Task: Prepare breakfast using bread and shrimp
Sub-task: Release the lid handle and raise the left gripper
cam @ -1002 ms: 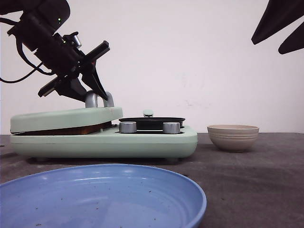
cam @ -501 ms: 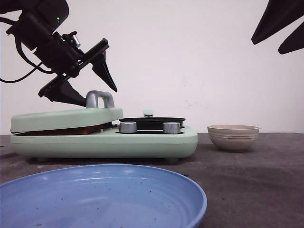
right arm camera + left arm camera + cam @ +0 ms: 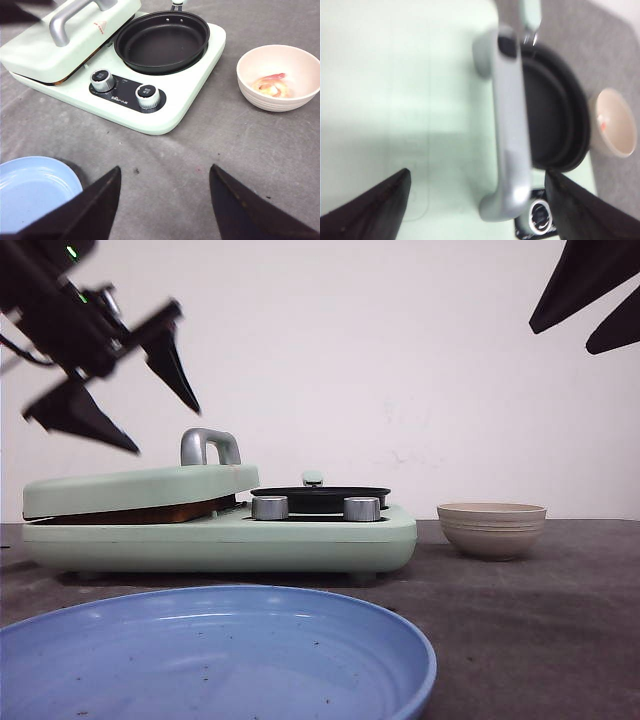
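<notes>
Now I see my left pincer (image 3: 118, 400) spread wide and empty above the closed lid's handle (image 3: 209, 446), my right pincer (image 3: 165, 200) likewise agape holding nothing, the shrimp (image 3: 272, 85) lying in the bowl (image 3: 300, 102) at three o'clock of the pan (image 3: 162, 42).

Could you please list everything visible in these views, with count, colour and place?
Breakfast maker: one, pale green, centre of the table.
Lid: one, pale green with a silver handle, closed over the maker's left half.
Bread: a brown edge showing under the lid; count cannot be told.
Pan: one, black, empty, on the maker's right half.
Knobs: two, silver, on the maker's front.
Bowl: one, beige, right of the maker.
Shrimp: one, orange-red, inside the bowl.
Plate: one, blue, empty, nearest the front camera.
Table: grey surface.
Left gripper: black, open, above the lid.
Right gripper: black, open, raised above the table.
</notes>
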`<action>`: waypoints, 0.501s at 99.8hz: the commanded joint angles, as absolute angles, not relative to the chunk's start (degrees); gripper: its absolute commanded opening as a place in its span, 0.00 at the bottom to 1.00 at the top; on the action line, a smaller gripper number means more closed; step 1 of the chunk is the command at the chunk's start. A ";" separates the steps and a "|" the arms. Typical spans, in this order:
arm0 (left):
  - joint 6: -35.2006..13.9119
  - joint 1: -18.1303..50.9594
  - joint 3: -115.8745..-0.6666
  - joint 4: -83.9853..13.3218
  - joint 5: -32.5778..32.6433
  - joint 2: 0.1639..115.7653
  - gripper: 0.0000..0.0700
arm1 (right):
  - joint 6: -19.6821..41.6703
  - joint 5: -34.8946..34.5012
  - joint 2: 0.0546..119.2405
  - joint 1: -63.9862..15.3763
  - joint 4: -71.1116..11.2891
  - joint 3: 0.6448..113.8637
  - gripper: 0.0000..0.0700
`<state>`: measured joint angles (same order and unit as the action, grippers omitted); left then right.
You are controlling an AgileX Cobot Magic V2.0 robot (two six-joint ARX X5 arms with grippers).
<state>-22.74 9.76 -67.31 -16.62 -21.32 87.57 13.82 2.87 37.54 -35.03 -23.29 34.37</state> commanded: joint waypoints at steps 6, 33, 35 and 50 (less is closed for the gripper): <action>-18.52 8.01 -68.05 -16.75 -20.84 82.94 0.68 | 14.55 2.98 37.69 -35.44 -22.83 34.72 0.48; -6.66 3.97 -68.05 -19.29 -20.75 69.84 0.68 | 14.90 3.05 37.69 -35.42 -22.79 34.85 0.48; -6.39 3.77 -68.05 -19.33 -20.75 68.97 0.68 | 15.03 3.07 37.69 -35.42 -22.79 34.89 0.48; -6.02 2.55 -68.05 -19.77 -20.75 62.83 0.68 | 16.86 3.05 37.71 -35.11 -22.92 35.59 0.48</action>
